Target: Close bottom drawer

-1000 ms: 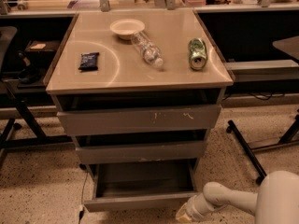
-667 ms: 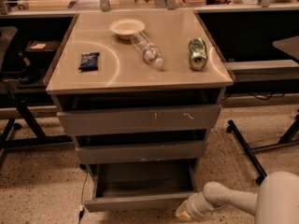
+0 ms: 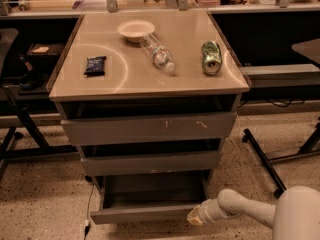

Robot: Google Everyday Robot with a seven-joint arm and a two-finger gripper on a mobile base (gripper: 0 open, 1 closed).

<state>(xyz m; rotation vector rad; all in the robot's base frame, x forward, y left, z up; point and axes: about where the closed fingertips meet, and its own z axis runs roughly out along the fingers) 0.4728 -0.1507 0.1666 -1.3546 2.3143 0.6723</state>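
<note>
Bottom drawer (image 3: 144,213) stands pulled out just left of my gripper (image 3: 196,216). Its plain front panel reaches the gripper's tip, and its streaked grey inner floor lies up and to the left. The gripper sits low at the panel's right end, touching it or all but touching; I cannot tell which, nor whether the gripper is released or clenched. My arm (image 3: 245,211) trails off to its right.

To close this well, I judge I should press flat on the panel and drive straight back toward the cabinet. Contact this far right could skew the bottom drawer on its runners, so I would shift left toward the panel's middle first, or push slowly and watch for binding.

Above the gripper and to the left are the middle drawer (image 3: 150,162) and the scratched top drawer (image 3: 150,128), each with a dark gap over it. Higher up, the cabinet top (image 3: 150,81) carries a bowl (image 3: 136,30), a plastic bottle (image 3: 157,54) on its side, a green can (image 3: 211,57) almost straight above the gripper, and a dark packet (image 3: 95,65) far left. Speckled flooring (image 3: 40,199) spreads beneath. A black metal leg (image 3: 265,159) stands up and to the right, near my arm's path.
</note>
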